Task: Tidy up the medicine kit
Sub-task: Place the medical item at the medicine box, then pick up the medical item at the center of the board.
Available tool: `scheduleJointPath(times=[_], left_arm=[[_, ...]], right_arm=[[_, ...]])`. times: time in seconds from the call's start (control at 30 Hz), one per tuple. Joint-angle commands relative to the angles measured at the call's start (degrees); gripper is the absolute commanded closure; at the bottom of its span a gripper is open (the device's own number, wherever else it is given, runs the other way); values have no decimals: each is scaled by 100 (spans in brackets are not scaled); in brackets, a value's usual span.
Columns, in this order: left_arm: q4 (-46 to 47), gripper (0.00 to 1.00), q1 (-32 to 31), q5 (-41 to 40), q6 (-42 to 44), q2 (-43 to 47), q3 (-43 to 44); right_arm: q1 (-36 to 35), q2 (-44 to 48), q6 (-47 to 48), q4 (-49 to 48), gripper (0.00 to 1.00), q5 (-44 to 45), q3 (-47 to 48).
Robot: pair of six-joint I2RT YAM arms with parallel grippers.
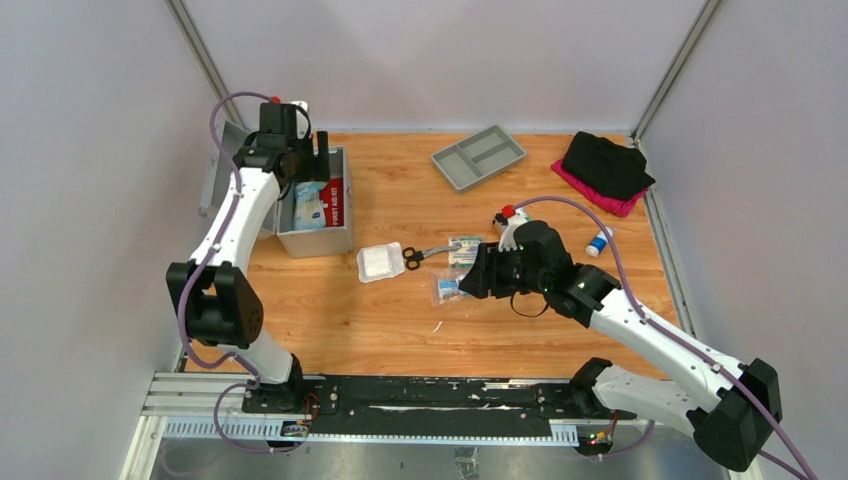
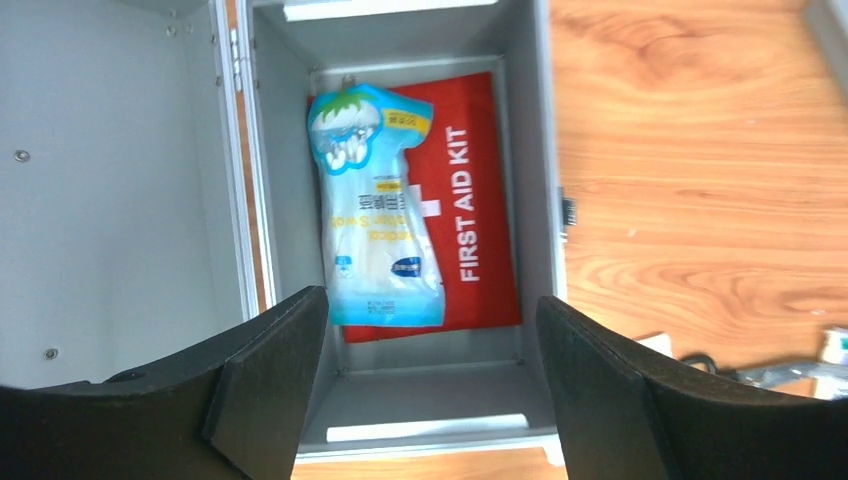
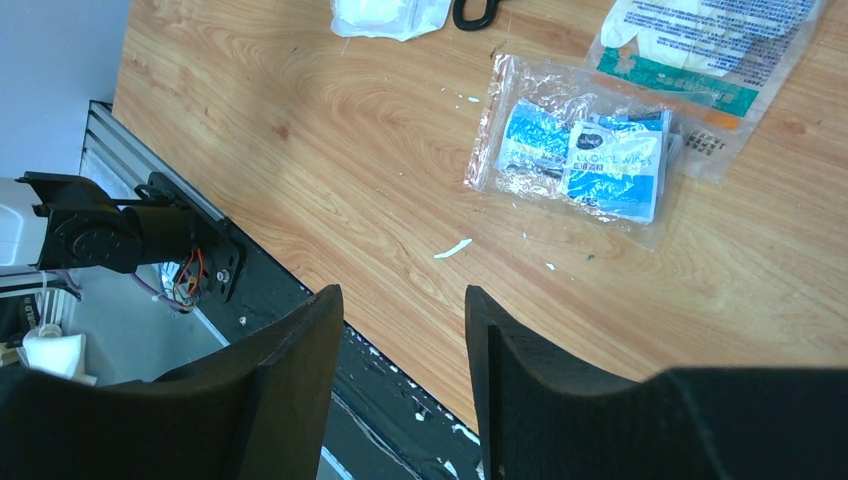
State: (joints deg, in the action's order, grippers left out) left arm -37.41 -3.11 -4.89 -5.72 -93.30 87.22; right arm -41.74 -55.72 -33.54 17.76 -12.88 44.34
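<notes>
The work surface is a wooden table (image 1: 400, 330) enclosed by plain grey walls, with a black mounting rail along its near edge. A grey metal case (image 1: 315, 243) stands at the left of the table with its lid (image 2: 100, 200) swung open to the left. Inside the case a red pouch (image 2: 475, 200) marked FIRST AID KIT lies flat, and a swab bag (image 2: 375, 220) lies on the pouch's left part. A grey divided tray (image 1: 478, 157) sits at the far centre of the table. A black cloth (image 1: 605, 162) rests on a pink cloth (image 1: 592, 190) at the far right, and a small white bottle (image 1: 599, 242) lies near them. Mid-table, a gauze pack (image 1: 380, 262) and scissors (image 1: 413, 257) lie just beside each other. To their right are a glove packet (image 3: 700, 40) and a clear wipes bag (image 3: 585, 150), the bag overlapping the packet's edge. The left gripper (image 2: 428, 300) hangs above the open case, pointing down, jaws wide apart and holding nothing. The right gripper (image 3: 403, 295) hovers over bare wood near the wipes bag, jaws narrowly apart, gripping nothing.
</notes>
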Motion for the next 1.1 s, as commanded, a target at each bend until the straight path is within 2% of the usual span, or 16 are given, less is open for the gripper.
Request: scheduleJointPath(times=[0.0,0.2,0.3,0.43,0.7,0.8,0.87,1.07], left_arm=[[-46,18,-426,325,110,360,-206],[326,17,-1776,595,313,541,-838],[477,19,-2045,900,124,426,-1216],[631,21,-2491,642,-76,374,-1695],[750,28,-2999,-663,-929,154,-2088],[841,33,-3131,-864,-1041,9,-2175],[796,39,-3174,-1067,-1127,-170,-2185],[920,44,-3200,-1236,-1292,-501,-2247]], right_arm=[[64,-47,-63,88,47,39,104],[61,-57,-101,61,47,9,42],[65,25,-100,61,47,11,-17],[63,182,-116,59,48,121,-146],[69,132,-204,61,48,87,-161],[64,147,-236,61,48,97,-184],[65,172,-240,61,48,97,-195],[67,260,-274,70,48,128,-269]])
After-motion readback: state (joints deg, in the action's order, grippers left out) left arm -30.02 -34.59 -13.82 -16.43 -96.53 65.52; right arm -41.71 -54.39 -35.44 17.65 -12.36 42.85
